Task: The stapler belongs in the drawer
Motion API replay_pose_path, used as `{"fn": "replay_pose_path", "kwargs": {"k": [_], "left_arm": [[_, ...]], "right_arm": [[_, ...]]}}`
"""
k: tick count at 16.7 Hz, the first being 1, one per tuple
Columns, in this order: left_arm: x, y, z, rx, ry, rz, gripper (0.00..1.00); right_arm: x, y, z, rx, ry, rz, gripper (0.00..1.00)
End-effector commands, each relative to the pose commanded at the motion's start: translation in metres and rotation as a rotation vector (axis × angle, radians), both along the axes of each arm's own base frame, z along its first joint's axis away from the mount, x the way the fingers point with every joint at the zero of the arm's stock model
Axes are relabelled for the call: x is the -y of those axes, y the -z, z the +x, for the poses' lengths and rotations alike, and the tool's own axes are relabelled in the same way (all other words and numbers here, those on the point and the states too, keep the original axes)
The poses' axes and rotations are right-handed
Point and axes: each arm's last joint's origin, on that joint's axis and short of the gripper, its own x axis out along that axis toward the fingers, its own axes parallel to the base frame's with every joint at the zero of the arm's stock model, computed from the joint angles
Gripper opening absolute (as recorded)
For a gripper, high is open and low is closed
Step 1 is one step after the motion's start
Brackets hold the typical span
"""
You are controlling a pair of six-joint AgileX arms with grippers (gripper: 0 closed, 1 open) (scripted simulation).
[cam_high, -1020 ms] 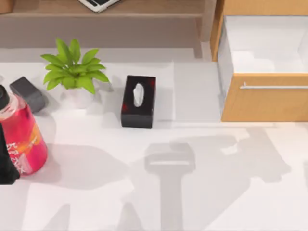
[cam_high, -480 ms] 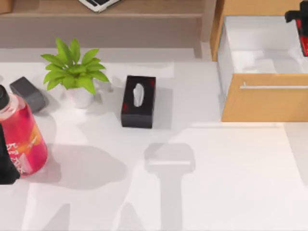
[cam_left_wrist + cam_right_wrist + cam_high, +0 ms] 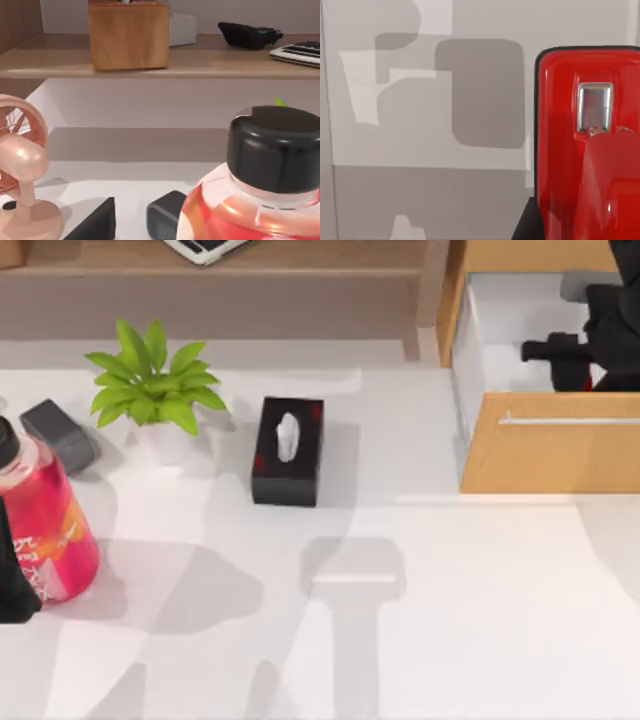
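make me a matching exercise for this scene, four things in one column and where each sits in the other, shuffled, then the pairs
Things:
1. speaker
2. tissue box
3. pink bottle
4. right gripper

Places:
A. over the open drawer, top view's right
B. middle of the table, right of the plant
C. left edge, nearest the front
D. left of the plant, behind the bottle

Pairs: 1-D, 2-B, 3-C, 4-A
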Motion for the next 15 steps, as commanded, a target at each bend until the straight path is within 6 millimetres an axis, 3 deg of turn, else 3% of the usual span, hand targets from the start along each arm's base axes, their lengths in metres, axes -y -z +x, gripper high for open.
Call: {"fn": "replay_pose_path", "kwargs": {"k": [2,15], "left_arm": [[0.000,0.000,0.000,0.000,0.000,0.000,1.00],[0.000,0.000,0.000,0.000,0.000,0.000,1.00]], "right_arm": [[0.001,0.010,-0.002,-0.050,0.011,-0.007,0.00],[0.002,0.014,0.011,-0.027,0.040,0.037,0.00]]}}
